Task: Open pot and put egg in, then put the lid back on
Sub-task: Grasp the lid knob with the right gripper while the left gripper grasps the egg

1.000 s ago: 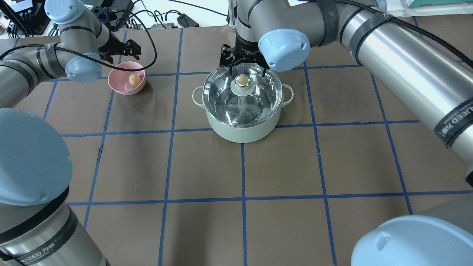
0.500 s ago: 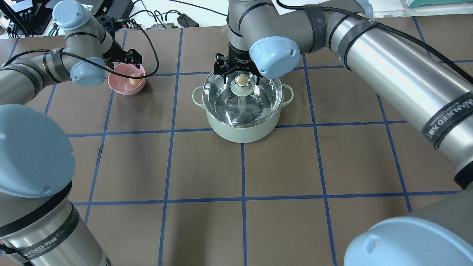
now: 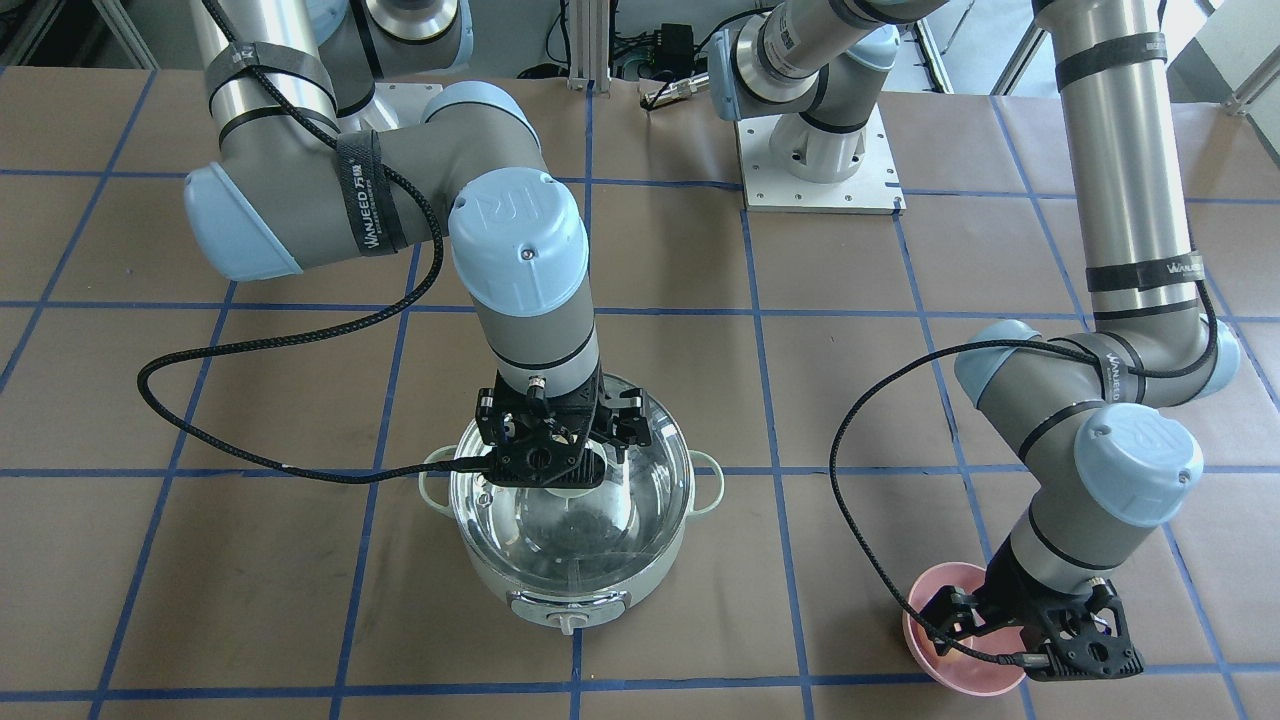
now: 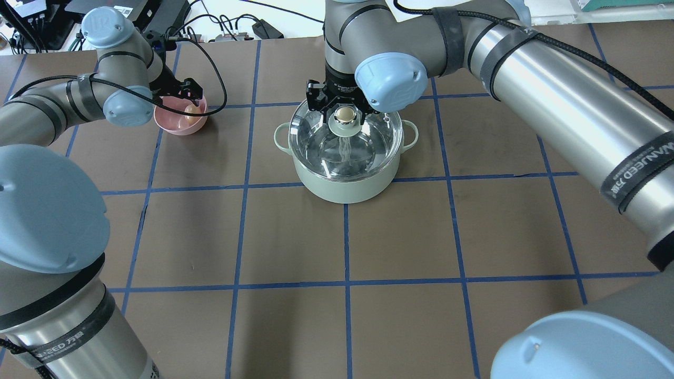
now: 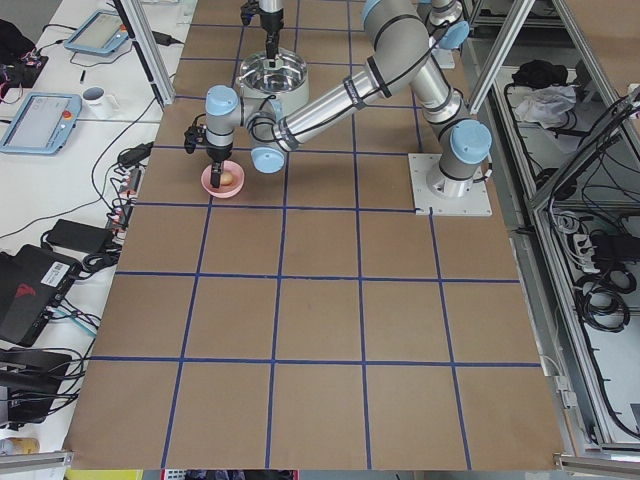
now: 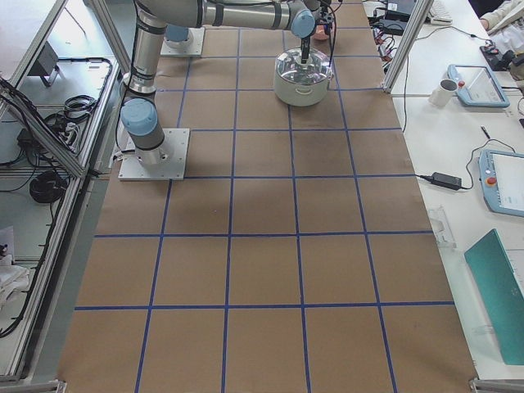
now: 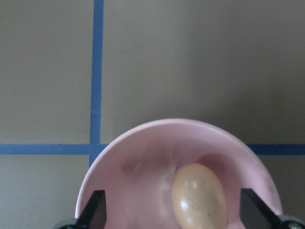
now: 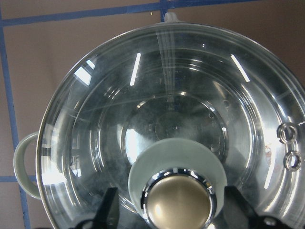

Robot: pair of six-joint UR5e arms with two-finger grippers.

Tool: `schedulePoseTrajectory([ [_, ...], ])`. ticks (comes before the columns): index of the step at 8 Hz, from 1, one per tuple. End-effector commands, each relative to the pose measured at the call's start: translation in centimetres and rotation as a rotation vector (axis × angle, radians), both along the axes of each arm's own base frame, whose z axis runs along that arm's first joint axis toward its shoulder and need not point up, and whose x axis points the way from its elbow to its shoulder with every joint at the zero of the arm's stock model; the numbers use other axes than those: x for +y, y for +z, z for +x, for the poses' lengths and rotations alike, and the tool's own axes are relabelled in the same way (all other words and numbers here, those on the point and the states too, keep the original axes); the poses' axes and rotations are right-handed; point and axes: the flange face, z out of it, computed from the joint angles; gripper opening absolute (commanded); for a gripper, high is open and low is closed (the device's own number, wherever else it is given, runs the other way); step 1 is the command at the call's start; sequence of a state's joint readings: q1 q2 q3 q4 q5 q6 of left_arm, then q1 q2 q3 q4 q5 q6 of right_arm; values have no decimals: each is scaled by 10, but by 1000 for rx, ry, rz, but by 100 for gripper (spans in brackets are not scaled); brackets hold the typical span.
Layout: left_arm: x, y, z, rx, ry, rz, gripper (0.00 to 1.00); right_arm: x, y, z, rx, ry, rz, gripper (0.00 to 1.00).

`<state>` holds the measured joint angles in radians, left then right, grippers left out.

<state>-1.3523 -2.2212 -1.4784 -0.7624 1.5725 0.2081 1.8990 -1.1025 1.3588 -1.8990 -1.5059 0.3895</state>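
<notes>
The mint-green pot [image 4: 345, 184] stands mid-table with the glass lid [image 4: 368, 145] on it. My right gripper [image 4: 343, 107] is open, low over the lid, its fingers [image 8: 108, 210] on either side of the beige-topped knob [image 8: 178, 206] starting to close on it. The tan egg [image 7: 199, 196] lies in a pink bowl [image 7: 143, 157] at the far left [image 4: 181, 125]. My left gripper [image 4: 185, 99] is open just above the bowl, its fingertips [image 7: 94, 214] straddling the egg. The pot also shows in the front view [image 3: 565, 590].
Brown table with a blue tape grid [image 4: 345, 237]. Cables and boxes lie past the far edge [image 4: 231, 29]. The right arm's black cable [image 3: 250, 450] loops over the table beside the pot. The pot's front knob [image 3: 567, 622] faces away from the robot.
My left gripper has come down and in over the pink bowl, around the egg. My right gripper has shifted left and lowered so that its fingers flank the lid's knob.
</notes>
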Motion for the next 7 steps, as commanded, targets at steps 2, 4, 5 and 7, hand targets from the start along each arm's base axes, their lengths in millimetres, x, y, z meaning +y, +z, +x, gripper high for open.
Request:
schedulePoseTrajectory([
  [2, 2, -12, 2, -10, 6, 42, 100, 1, 4, 0, -2, 3, -4, 25],
  [4, 1, -22, 1, -8, 5, 54, 100, 2, 8, -1, -4, 12, -11, 14],
  [5, 1, -21, 2, -7, 4, 52, 100, 4, 18, -2, -8, 14, -24, 14],
  [7, 1, -27, 1, 1, 2, 58, 100, 16, 52, -18, -10, 17, -22, 14],
])
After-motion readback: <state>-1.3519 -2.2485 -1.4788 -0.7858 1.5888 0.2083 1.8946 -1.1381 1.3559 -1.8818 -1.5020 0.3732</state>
